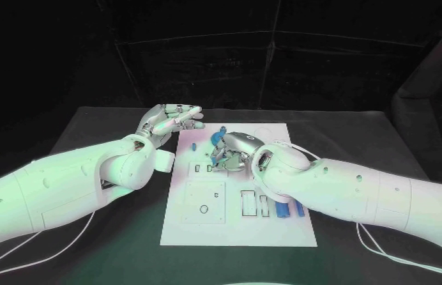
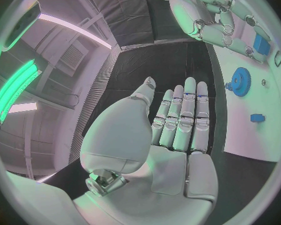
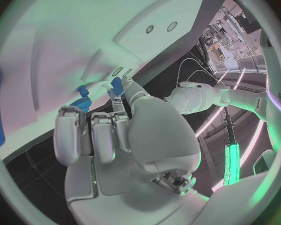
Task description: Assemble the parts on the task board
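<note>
the right hand is working over the middle of the task board, its fingers pinching a small blue part just beside a blue gear standing on the board. to do this well, it is probably worth lowering the part straight and slowly, keeping it square to its seat. the left hand is hovering at the board's far left edge above the bench, fingers straight, side by side, holding nothing. near the right arm, more blue parts are lying beside the board's empty slots.
</note>
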### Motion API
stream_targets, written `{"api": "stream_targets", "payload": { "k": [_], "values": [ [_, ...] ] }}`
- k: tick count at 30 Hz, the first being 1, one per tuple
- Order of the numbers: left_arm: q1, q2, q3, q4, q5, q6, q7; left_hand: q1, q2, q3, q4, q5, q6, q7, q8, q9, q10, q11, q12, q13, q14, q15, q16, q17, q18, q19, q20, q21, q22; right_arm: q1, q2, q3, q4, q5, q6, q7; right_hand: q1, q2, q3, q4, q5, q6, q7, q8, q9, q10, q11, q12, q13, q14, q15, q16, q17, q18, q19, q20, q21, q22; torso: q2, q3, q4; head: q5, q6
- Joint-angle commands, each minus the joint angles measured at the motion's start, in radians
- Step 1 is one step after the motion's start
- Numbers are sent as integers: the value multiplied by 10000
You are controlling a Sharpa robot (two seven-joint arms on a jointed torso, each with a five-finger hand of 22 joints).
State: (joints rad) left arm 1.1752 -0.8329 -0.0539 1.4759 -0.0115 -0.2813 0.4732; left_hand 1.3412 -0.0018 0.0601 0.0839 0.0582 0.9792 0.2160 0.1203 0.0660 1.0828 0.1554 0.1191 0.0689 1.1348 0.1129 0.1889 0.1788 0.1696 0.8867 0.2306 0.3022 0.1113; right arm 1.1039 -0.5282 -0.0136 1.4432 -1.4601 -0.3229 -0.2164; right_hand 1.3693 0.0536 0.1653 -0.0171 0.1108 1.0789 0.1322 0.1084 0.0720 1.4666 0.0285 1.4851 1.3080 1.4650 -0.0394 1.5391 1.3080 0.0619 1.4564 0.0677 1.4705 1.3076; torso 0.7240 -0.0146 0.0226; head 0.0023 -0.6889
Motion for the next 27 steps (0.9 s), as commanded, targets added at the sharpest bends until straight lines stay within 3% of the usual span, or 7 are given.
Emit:
{"api": "stream_targets", "payload": {
  "k": [1, 20, 27],
  "values": [
    [18, 13, 9, 15, 45, 45, 62, 23, 115, -7, -71, -40, 59, 23, -41, -1, 28, 51, -55, -7, 44, 14, -58, 9, 148, 52, 2, -50, -9, -5, 15, 3, -8, -369, 177, -192, -61, -34, 50, -19, 37, 299, -203, 56, 19, 531, 9, 0, 1987, 882, -15, -15, 1805, -128, 36, -10, 15, 265, 7, 6, 4, -4, -16],
    [17, 54, 9, -35, 45, 64, 48, 23, 115, -7, -71, -40, 59, 23, -41, -1, 28, 51, -55, -7, 44, 14, -58, 9, 148, 52, 2, -50, -9, -53, 63, -5, -95, -566, 726, -305, -130, -124, 54, -31, 13, 299, -200, 40, 13, 526, 12, -10, 1981, 883, -13, -14, 1811, -128, 37, -6, 13, 266, 5, 12, -9, 27, -101],
    [17, 46, 9, -36, 45, 71, 39, 23, 115, -7, -71, -40, 59, 23, -41, -1, 28, 51, -55, -7, 44, 14, -58, 9, 148, 52, 2, -50, -9, -59, 67, -10, -91, -674, 1017, -365, -254, -323, 66, -62, 32, 167, -139, -71, -25, 456, 56, -120, 1905, 873, 17, -36, 1767, -125, 29, 13, -1, 247, 3, 8, -10, 5, -100]
  ]
}}
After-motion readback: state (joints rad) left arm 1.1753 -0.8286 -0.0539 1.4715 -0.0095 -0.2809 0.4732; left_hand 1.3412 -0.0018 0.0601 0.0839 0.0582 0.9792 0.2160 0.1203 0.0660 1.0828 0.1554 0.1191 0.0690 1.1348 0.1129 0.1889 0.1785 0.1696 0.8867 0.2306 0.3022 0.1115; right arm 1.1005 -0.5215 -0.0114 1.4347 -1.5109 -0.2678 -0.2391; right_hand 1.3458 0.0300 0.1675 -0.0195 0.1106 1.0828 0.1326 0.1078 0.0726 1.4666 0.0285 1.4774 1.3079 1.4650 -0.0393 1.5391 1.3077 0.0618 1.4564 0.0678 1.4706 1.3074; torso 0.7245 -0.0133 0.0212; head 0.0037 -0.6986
